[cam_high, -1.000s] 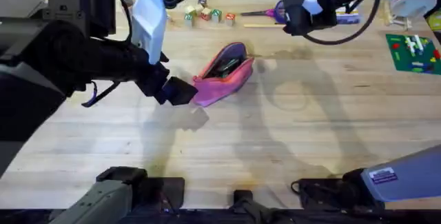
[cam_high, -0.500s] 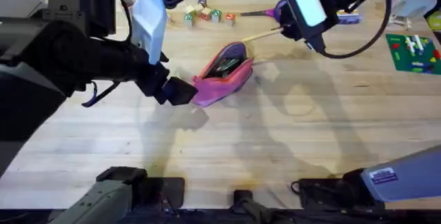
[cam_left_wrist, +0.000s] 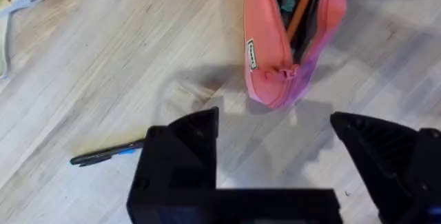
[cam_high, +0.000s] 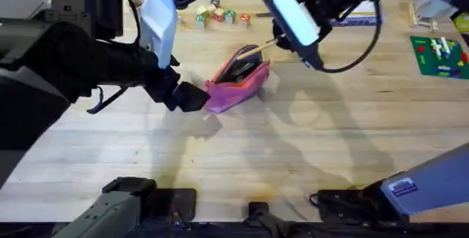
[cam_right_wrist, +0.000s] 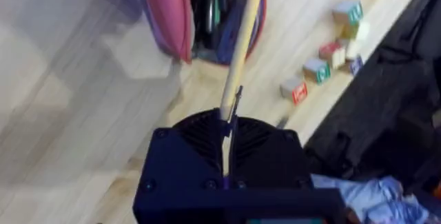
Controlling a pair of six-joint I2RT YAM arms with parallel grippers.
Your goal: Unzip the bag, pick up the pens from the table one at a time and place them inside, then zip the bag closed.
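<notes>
the bag (cam_high: 238, 83), a pink pouch with its zipper undone and its mouth gaping, lies at an angle on the table (cam_high: 308, 150), toward the far middle of the light wood top. the right gripper (cam_right_wrist: 227, 124) is clamped on a yellow pen (cam_high: 258, 47) and holds it slanted above the far end of the pouch, the pen's free tip over the open mouth. from the right wrist camera the pen's pale shaft runs from between the closed fingers out to the dark interior of the pouch, where other slim items already lie. the left gripper (cam_left_wrist: 275, 145) hangs well above the table just beside the pouch's near end, its fingers spread wide and gripping nothing; the left wrist view shows the pouch's closed tip and small side label between and beyond the two black fingers, apart from them. a dark pen (cam_left_wrist: 107, 154) lies flat on the table beside the left gripper in that same view. a row of small coloured blocks (cam_high: 218, 16) sits along the far edge of the table, well apart from the pouch.
</notes>
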